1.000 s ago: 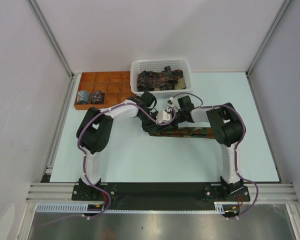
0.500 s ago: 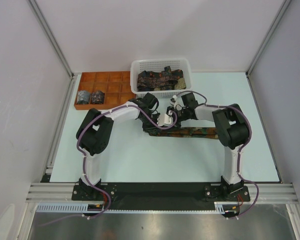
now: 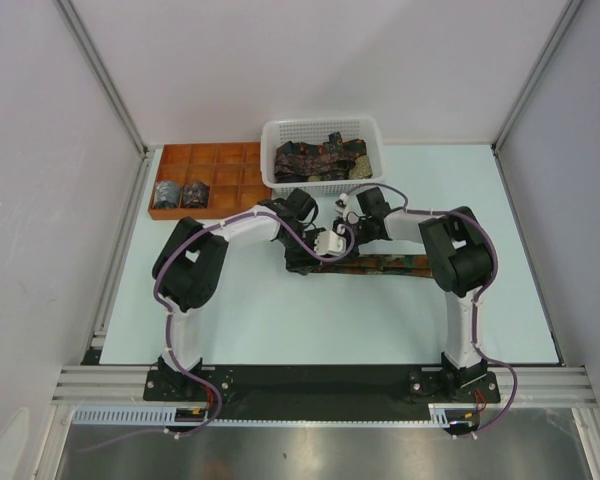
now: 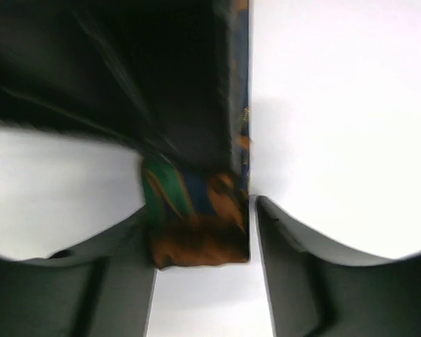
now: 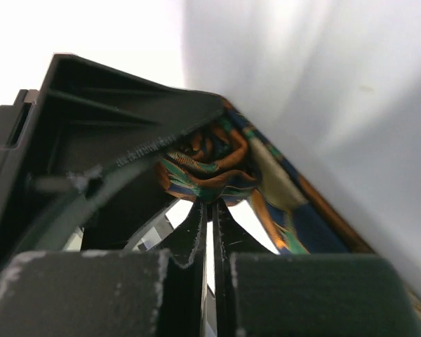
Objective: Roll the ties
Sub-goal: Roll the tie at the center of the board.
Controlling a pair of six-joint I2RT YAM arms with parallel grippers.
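The right gripper point(image 5: 208, 210) has been brought left to the left gripper point(image 4: 205, 225) and is closed, tips at a bunched fold of the patterned necktie point(image 3: 385, 265). The necktie is laid across the table point(image 3: 280, 310), its left end between the left gripper's parted jaws

Blurry tie point(image 4: 196, 225), upper length off-frame.

bright, even light, wrist views blurred and overexposed (left worst).
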